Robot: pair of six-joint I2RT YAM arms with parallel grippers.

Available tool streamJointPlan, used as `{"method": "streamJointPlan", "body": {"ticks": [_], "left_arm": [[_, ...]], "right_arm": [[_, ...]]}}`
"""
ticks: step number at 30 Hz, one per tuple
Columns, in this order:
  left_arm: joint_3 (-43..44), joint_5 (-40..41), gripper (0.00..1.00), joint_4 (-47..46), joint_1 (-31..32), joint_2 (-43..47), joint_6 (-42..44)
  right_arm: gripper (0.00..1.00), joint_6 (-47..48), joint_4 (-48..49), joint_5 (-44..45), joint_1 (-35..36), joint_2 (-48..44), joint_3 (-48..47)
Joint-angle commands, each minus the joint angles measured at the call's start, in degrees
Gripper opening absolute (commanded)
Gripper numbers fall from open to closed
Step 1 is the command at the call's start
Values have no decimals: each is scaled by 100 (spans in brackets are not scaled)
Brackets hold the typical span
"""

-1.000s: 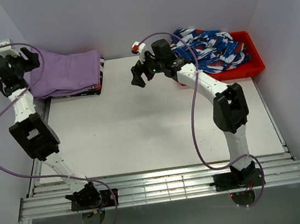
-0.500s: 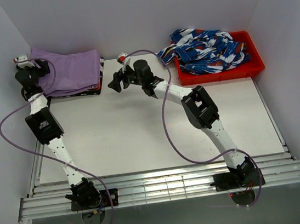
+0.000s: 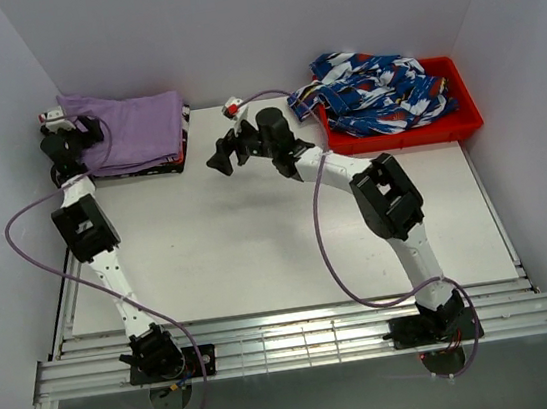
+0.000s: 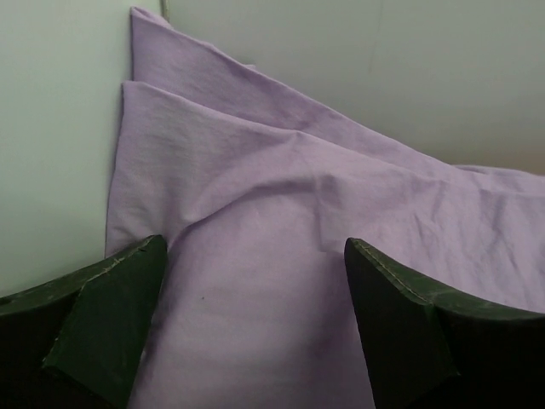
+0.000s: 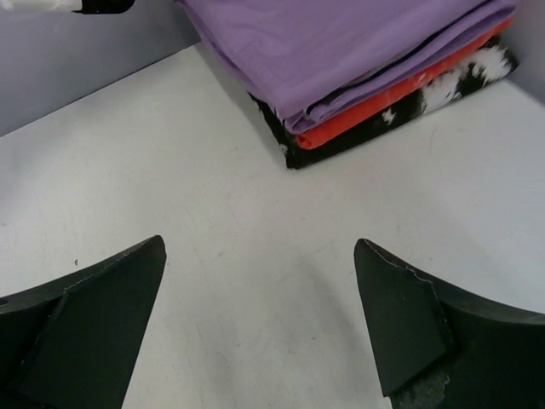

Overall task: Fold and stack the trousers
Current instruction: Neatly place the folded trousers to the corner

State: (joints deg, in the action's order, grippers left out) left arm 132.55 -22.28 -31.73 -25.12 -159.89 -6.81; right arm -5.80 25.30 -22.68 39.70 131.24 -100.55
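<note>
Nearest, over the bare white desk (image 3: 260, 257), the right gripper (image 5: 260, 247) is being held with its jaws wide and nothing between them, pointed toward the far left corner. There the folded lilac-purple cloth trousers (image 3: 133, 130) are lying on top of a folded red-orange cloth and a black one with white blotches (image 5: 387, 95). The left gripper (image 4: 254, 247) is being held low over their left end, jaws wide, with the cloth beneath them rather than pinched. Folding and stacking are being judged all but done, and the step in hand looks like the release and last tidying. The next move is judged to call for both arms being drawn back without the top layer being dragged along. Against the frame a second earlier, the right gripper is being seen a little to the left of its former place. The left arm is being seen straighter, its gripper farther in over the trousers.
</note>
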Motion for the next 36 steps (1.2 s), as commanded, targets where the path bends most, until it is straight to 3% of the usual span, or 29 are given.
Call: {"method": "streamJointPlan", "body": {"ticks": [1, 2, 3, 7, 13, 14, 17, 19, 25, 32, 36], "left_arm": [[-361, -118, 98, 210, -45, 1421, 152], [-553, -144, 98, 385, -45, 1661, 206], [-625, -145, 98, 543, -45, 1881, 241], [-809, -355, 98, 1842, -19, 3127, 443], [-968, -540, 98, 5032, 498, 4229, 1427], [-968, -592, 98, 5906, 595, 4325, 1498], [-1370, -315, 98, 7045, 1140, 4712, 1753], [-2332, -556, 98, 7250, 1499, 5230, 1884], [-4655, 100, 98, 7084, 2353, 6284, 1236], [-5766, 58, 98, 6811, 2416, 6883, 1164], [-5907, -338, 98, 6741, 2416, 7165, 1278]], "right_arm": [[97, 499, -199, -26, -155, -1003, 53], [97, 553, -401, 26, -191, -1126, 53], [90, 771, -847, 53, -278, -1379, 36], [90, 1597, -1913, 228, -560, -2127, 263], [90, 2434, -3046, 1194, -1069, -3507, 1265], [90, 2496, -3231, 1108, -1200, -3639, 1388], [90, 2418, -4116, 635, -1929, -4157, 1696], [90, 2417, -4506, 589, -2422, -4343, 1854], [90, 2383, -5070, 580, -3223, -5511, 3459], [90, 1996, -5052, 484, -3302, -6619, 4982], [90, 1872, -5061, 492, -3320, -6725, 4984]]}}
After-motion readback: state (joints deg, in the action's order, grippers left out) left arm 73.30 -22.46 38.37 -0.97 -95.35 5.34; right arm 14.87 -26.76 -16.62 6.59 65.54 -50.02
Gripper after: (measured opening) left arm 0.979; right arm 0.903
